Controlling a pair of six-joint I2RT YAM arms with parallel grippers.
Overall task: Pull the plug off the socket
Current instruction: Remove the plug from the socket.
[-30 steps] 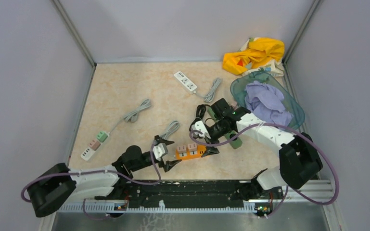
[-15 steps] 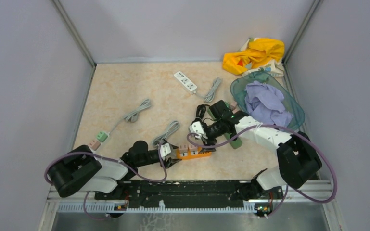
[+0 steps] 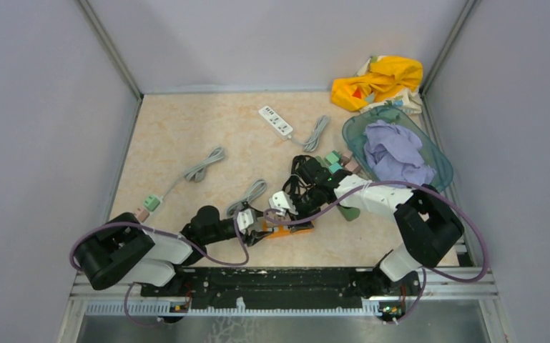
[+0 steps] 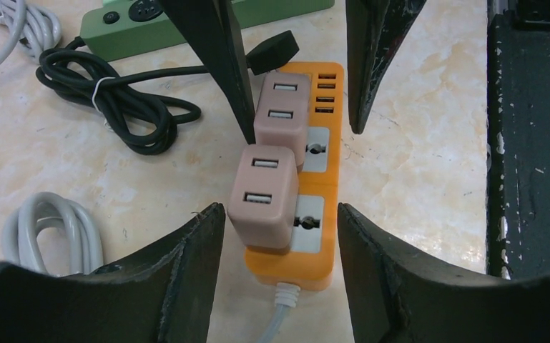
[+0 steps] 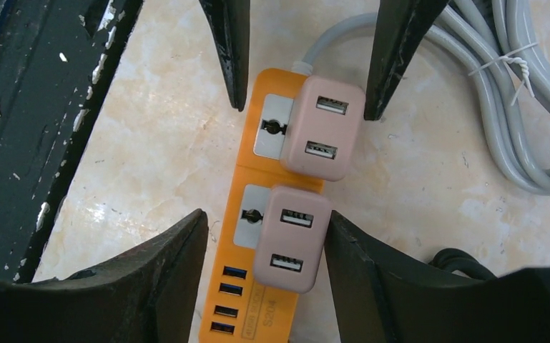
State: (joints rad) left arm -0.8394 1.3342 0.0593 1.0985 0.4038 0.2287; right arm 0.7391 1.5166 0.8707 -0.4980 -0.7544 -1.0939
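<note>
Left gripper (image 4: 280, 214) is open around power strip (image 4: 290, 268) at cord end; right gripper (image 5: 265, 218), jaws apart, straddles plug (image 5: 291, 239) and strip together. Closing so could pin plug in, dragging both.

Orange power strip (image 3: 297, 229) mostly covered in top view. Green strip (image 4: 132, 36) cut off by top edge. Left gripper (image 4: 279, 209) contact with near plug (image 4: 264, 196): cannot tell.

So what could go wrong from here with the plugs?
The left gripper straddles one pink plug and the right gripper the other plug, each with the orange strip between its fingers too, so closing may clamp plug to strip and lift both.
The grippers nearly meet; a pull could make them collide.
</note>
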